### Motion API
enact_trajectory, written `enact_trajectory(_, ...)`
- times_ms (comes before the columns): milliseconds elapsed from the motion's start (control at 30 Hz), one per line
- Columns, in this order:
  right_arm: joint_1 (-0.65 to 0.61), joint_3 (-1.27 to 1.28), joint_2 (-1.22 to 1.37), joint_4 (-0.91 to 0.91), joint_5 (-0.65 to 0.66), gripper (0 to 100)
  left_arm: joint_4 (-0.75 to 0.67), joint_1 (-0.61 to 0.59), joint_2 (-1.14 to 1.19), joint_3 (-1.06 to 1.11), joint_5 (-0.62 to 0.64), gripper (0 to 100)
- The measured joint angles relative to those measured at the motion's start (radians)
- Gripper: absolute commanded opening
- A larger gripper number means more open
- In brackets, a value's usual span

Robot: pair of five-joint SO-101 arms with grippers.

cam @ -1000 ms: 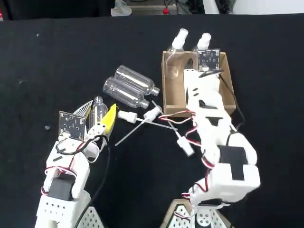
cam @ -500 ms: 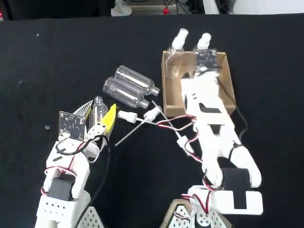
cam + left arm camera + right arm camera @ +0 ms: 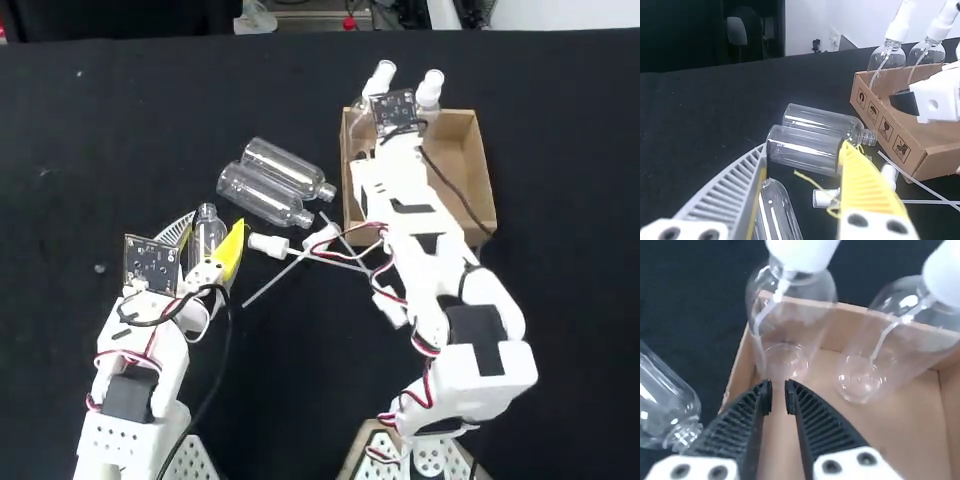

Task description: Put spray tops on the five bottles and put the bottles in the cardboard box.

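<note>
Lying beside cardboard box (image 3: 472,192): 2 bottles (image 3: 262,197)

A brown cardboard box (image 3: 481,172) sits open, right of centre in the upper half of the high view. Two clear capped bottles (image 3: 790,300) (image 3: 900,340) stand upright side by side against its far wall, with white tops and thin tubes inside. Left of the box, two open bottles (image 3: 285,165) (image 3: 262,195) lie touching, necks toward the box. A third bottle (image 3: 207,228), also uncapped, lies lower left of them. Loose white spray tops (image 3: 268,243) (image 3: 322,239) lie at centre frame, their tubes crossing.
</note>
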Motion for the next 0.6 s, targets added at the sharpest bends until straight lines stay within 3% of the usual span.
enact_trajectory(600,-0.012,-0.078,0.1,0.0,0.002,1.1,0.0,0.0,0.0,0.0,0.0,22)
